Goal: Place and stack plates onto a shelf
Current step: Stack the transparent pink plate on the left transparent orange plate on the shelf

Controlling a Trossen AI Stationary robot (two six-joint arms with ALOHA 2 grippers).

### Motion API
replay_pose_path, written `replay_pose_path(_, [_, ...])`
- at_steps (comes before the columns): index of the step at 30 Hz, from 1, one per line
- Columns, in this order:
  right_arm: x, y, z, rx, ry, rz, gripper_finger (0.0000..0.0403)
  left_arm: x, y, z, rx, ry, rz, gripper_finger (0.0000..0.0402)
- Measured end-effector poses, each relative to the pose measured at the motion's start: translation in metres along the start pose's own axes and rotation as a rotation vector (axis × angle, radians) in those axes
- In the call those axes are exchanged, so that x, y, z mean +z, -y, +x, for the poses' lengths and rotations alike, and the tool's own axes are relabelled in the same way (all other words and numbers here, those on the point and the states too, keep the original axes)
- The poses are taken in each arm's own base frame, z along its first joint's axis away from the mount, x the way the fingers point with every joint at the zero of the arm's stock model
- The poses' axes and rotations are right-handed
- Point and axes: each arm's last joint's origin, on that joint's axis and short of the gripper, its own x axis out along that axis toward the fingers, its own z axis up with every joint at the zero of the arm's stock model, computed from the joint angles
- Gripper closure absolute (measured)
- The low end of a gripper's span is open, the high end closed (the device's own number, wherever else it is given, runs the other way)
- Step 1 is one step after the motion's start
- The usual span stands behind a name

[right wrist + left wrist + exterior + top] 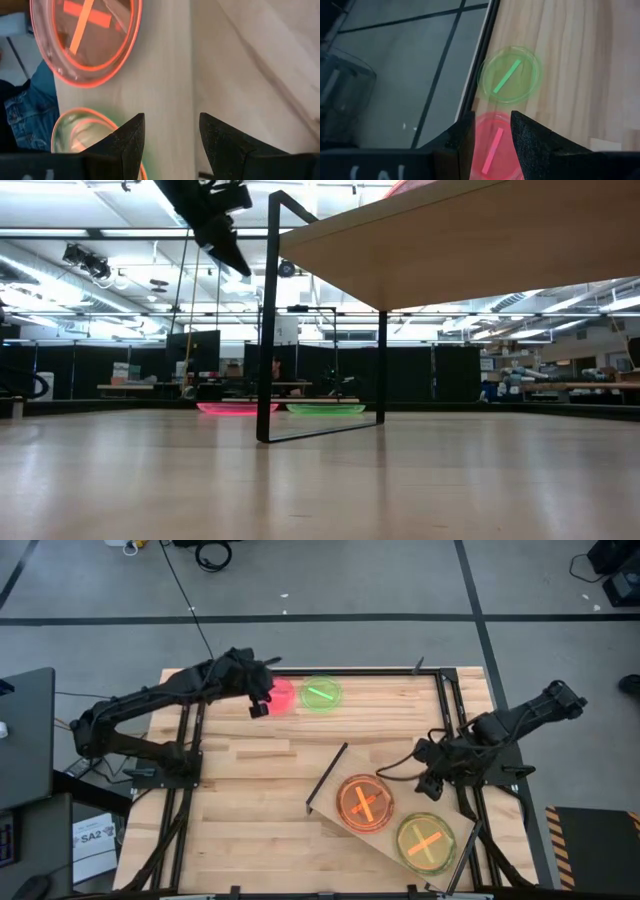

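Note:
A pink plate (283, 697) and a green plate (321, 693) lie flat side by side on the tabletop at its far edge. They also show in the low view as pink plate (235, 408) and green plate (325, 408). My left gripper (260, 706) hangs open high above the pink plate (492, 150), pointing slantwise down; the green plate (509, 75) lies beyond it. The shelf (340, 825) stands at the near right on black legs. On it rest an orange stack (365, 803) and a yellow-green stack (427, 842). My right gripper (432, 780) is open above the shelf's board (165, 75), next to the orange stack (87, 35).
A black metal frame (445, 710) runs along the table's sides. The shelf's black leg frame (268, 320) stands toward the table's middle. Bare plank tabletop (250, 800) spreads over the middle and near left.

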Motion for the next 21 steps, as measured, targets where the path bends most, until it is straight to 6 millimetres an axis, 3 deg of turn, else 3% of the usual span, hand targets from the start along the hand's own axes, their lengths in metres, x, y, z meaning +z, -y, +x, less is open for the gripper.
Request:
replay_pose_path(11, [0.024, 0.014, -0.004, -0.031, 0.079, -0.009, 0.0208, -0.01, -0.018, 0.007, 0.0, -0.027, -0.081, 0.0269])
replay_pose_path(21, [0.046, 0.028, -0.009, -0.066, 0.176, 0.013, 0.0208, -0.022, -0.019, 0.049, -0.03, -0.162, -0.108, 0.0269])
